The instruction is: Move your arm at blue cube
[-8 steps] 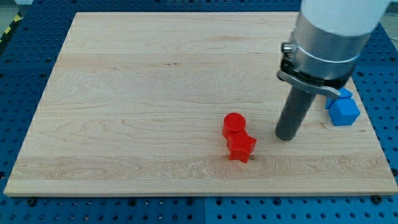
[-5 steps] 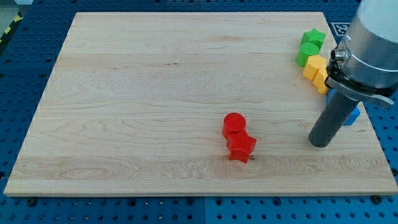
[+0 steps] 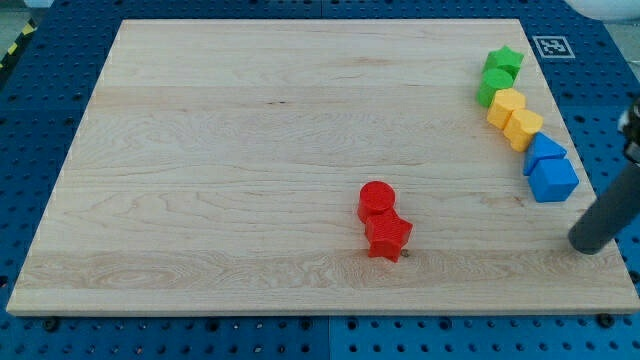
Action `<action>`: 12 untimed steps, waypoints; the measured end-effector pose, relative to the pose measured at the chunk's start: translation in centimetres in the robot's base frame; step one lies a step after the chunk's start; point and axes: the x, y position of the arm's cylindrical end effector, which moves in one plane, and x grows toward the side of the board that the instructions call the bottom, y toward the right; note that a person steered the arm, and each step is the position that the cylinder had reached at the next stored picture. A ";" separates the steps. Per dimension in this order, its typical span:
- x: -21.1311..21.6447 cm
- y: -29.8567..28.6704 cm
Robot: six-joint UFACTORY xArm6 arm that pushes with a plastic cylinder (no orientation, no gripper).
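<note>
The blue cube [image 3: 553,181] sits near the board's right edge, touching a second blue block [image 3: 542,150] just above it. My tip [image 3: 588,246] is on the board at the view's right edge, below and to the right of the blue cube, a short gap away. The dark rod rises from it out of the view on the right.
Two yellow blocks [image 3: 514,118] and two green blocks, one a star [image 3: 503,60], line up above the blue ones along the right edge. A red cylinder [image 3: 376,199] and a red star [image 3: 388,237] touch each other near the bottom centre of the wooden board [image 3: 250,150].
My tip has slid to the view's right, from beside the red blocks to below and right of the blue cube. The arm's body has left the view, uncovering the green and yellow blocks. No block moved.
</note>
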 end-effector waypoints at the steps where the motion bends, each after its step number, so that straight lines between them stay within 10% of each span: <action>1: 0.4 1.9; 12: -7.2 6.2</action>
